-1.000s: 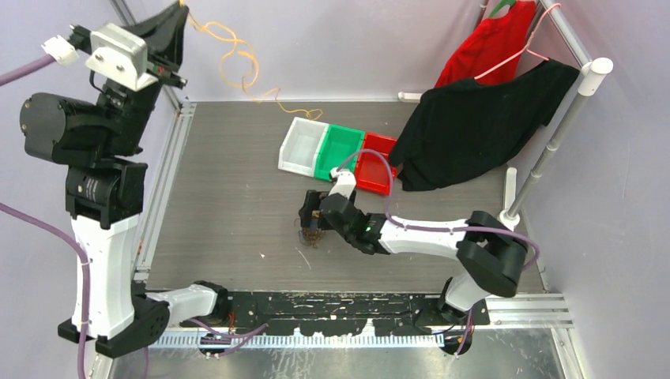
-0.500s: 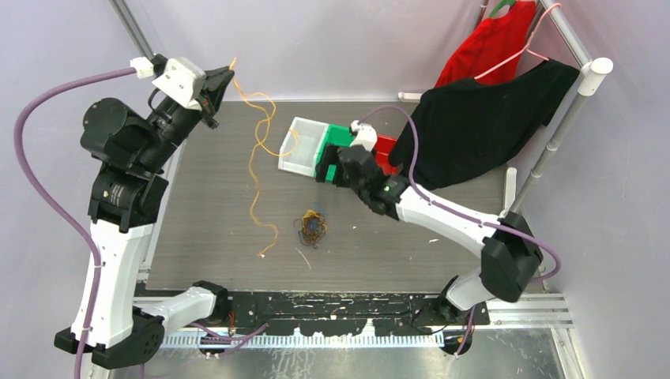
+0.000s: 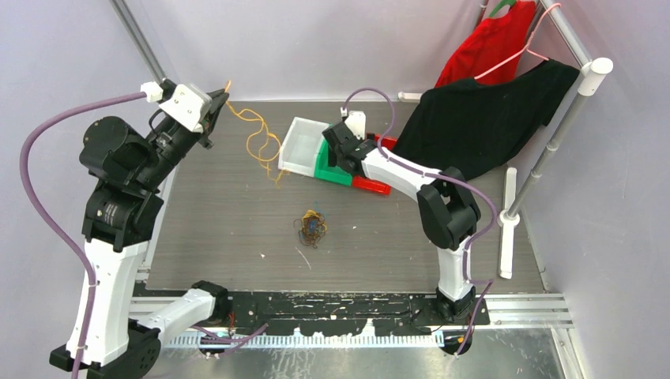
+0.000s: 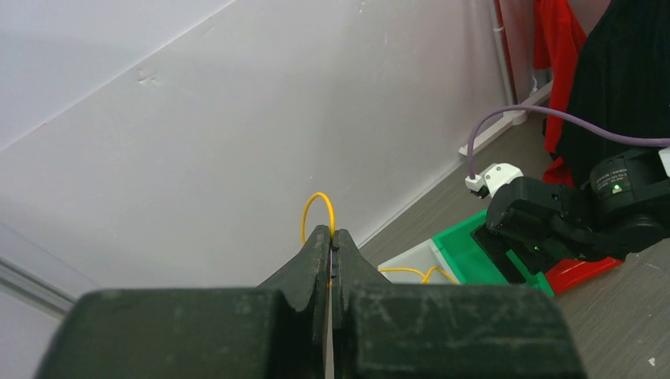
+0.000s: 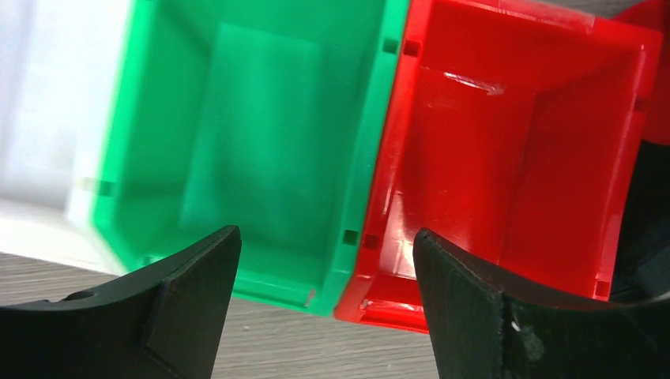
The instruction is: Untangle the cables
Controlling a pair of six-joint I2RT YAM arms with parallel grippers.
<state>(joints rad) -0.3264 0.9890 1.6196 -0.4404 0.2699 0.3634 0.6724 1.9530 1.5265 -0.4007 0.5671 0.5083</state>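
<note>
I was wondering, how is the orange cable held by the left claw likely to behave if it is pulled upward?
Probably floppy: the orange cable hangs from the shut left claw in loose curls. It is likely very light, being so thin. It may snag, since its lower end trails close to the white bin.

The left arm (image 3: 111, 260) rises tall from its base, elbow folded, with the wrist tipped forward and up. The left gripper (image 4: 331, 237) has its jaws pressed tight together, pinching an orange cable (image 4: 318, 194) that loops out just past the fingertips. The right arm (image 3: 447, 213) stands upright, then stretches its forearm forward, wrist bent down. The right gripper (image 5: 324, 245) hangs with its jaws spread wide and nothing between the fingers.
</note>
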